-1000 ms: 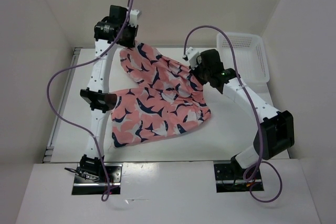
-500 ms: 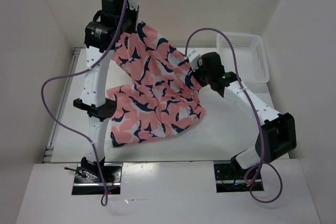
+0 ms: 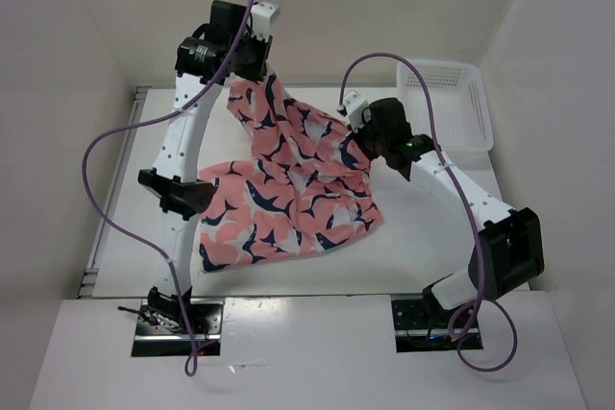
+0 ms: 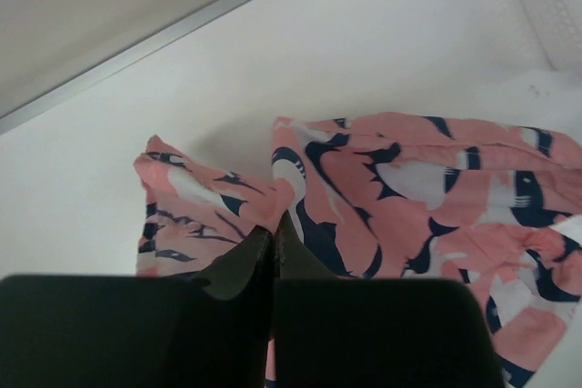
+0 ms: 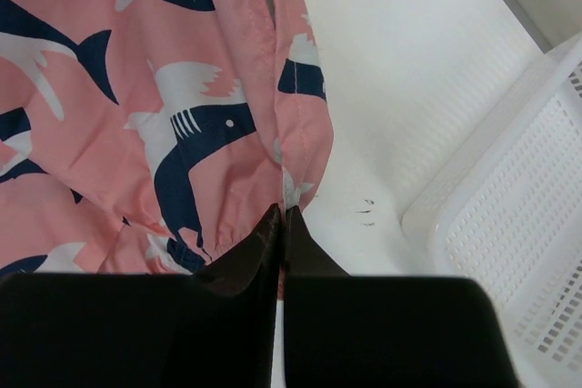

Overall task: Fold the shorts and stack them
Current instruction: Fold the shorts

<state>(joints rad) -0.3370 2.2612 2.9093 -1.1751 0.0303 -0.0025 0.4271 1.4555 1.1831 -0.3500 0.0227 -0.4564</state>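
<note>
The salmon-pink shorts with navy-and-white sharks hang between my two grippers, their lower part lying on the white table. My left gripper is shut on the far left corner of the shorts and holds it raised near the back wall. My right gripper is shut on the right edge of the shorts, pinching the hem between its fingertips. The cloth is stretched and creased between the two holds.
A white mesh basket stands at the back right, close to my right gripper; it also shows in the right wrist view. White walls enclose the table on the left, back and right. A metal rail runs along the table's edge.
My left gripper rose with its corner of the shorts, then came lower and moved right. The shorts shifted and folded more onto themselves. My right gripper stayed almost in place.
</note>
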